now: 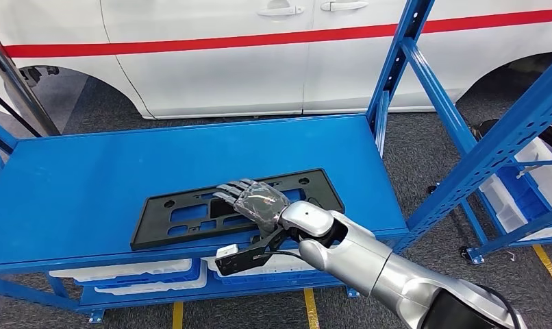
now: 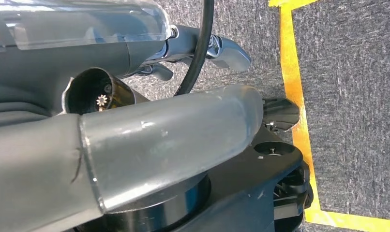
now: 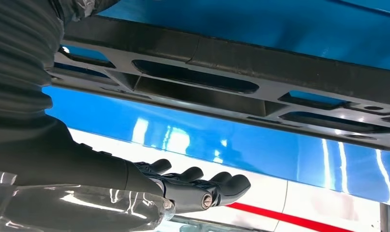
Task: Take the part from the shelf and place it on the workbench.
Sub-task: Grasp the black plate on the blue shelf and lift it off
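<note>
head view: black flat plastic part, long frame with cut-outs and round holes, lying flat on blue shelf deck, near front edge, slightly skewed to it. right hand hovering palm-down over the part's middle, fingers stretched forward and a little apart, held above the part's top face; not wrapped around anything. silver right arm entering from lower right, with small black-and-white camera unit hanging under the wrist. white bins on lower shelf level under the deck. blue uprights and diagonal braces on the right side. white car with red stripe parked behind the shelf; grey carpet floor with yellow tape lines.

left wrist view: left hand close to lens, thick grey thumb across the frame, one darker finger further off; nothing seen in the hand, but fingers mostly cut off or blurred, so cannot tell whether apart or together. grey carpet with yellow tape border beyond.

right wrist view: right hand's dark fingers extended side by side, loosely straight, clamped on nothing. the part seen edge-on, top face and slots visible, lying on glossy blue deck. white car panel with red stripe past the fingertips.
</note>
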`<state>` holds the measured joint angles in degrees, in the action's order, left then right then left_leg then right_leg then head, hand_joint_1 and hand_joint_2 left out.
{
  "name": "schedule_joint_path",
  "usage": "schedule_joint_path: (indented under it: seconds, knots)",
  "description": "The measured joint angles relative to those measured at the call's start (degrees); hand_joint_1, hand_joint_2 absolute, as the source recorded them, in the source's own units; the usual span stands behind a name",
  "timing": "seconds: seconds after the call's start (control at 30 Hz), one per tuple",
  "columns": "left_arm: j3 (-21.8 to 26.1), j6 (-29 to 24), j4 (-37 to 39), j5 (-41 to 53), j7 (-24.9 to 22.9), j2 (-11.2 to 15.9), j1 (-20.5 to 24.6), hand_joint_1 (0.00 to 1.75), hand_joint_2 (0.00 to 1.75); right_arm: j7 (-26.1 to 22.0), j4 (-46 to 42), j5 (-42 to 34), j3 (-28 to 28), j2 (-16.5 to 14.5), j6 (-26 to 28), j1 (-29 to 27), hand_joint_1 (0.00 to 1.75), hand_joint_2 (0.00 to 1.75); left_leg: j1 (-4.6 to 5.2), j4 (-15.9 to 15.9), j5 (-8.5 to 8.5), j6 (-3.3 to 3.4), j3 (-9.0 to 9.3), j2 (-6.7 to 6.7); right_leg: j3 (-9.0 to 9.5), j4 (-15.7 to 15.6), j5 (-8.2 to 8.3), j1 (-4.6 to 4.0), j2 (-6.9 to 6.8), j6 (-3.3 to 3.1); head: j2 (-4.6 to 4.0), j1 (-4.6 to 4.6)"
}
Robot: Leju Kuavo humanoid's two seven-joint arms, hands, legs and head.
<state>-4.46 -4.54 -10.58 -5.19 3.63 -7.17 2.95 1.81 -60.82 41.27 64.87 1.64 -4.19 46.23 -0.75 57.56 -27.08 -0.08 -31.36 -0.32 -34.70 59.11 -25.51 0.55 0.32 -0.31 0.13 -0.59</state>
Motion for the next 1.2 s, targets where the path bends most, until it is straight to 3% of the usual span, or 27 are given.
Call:
schedule_joint_path:
  seconds: [1.2]
  knots:
    - [1.1, -0.3, 0.0, -0.3, 0.0, -0.1, 0.0, 0.00, 0.00, 1.7, 3.7, -3.0, 0.0, -0.5, -4.8, 1.6, 0.00, 1.75, 0.00, 0.0, 0.00, 0.00, 0.00, 0.00, 0.00, 0.0, 0.00, 0.00, 0.00, 0.00, 0.00, 0.00]
